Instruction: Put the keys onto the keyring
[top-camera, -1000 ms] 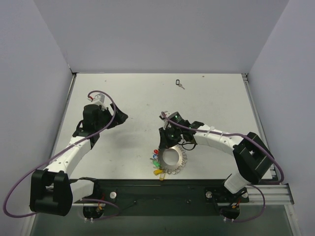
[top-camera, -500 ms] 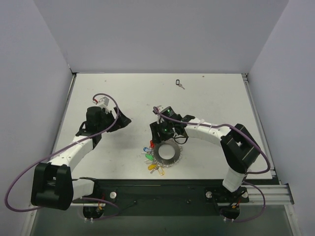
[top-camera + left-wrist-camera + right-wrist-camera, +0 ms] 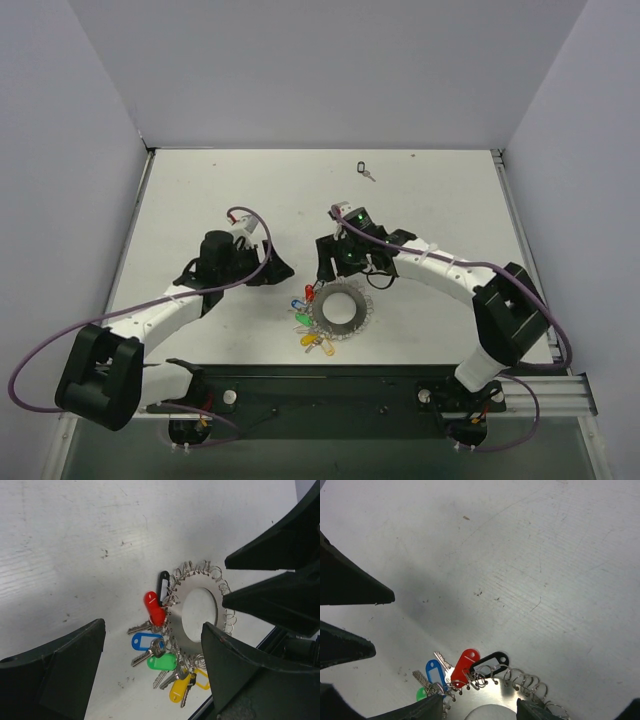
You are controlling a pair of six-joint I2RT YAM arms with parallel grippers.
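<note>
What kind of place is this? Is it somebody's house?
Probably not a house, more like a robot lab's test bench. A left arm and a right arm are bolted to the edge of a white table, plain walls box it in, and keys and a keyring lie on it.

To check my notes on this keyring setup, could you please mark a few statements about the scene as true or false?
1. The keyring lies flat on the table. True.
2. The red key lies loose, well away from the ring. False: the red key hangs on the ring's rim beside the black key.
3. The left hand is shut on the blue key. False: the left hand is open and holds nothing; the blue key sits on the ring.
4. One small key lies alone near the table's far edge. True.
5. The right hand is open at the keyring's far side. True.
</note>
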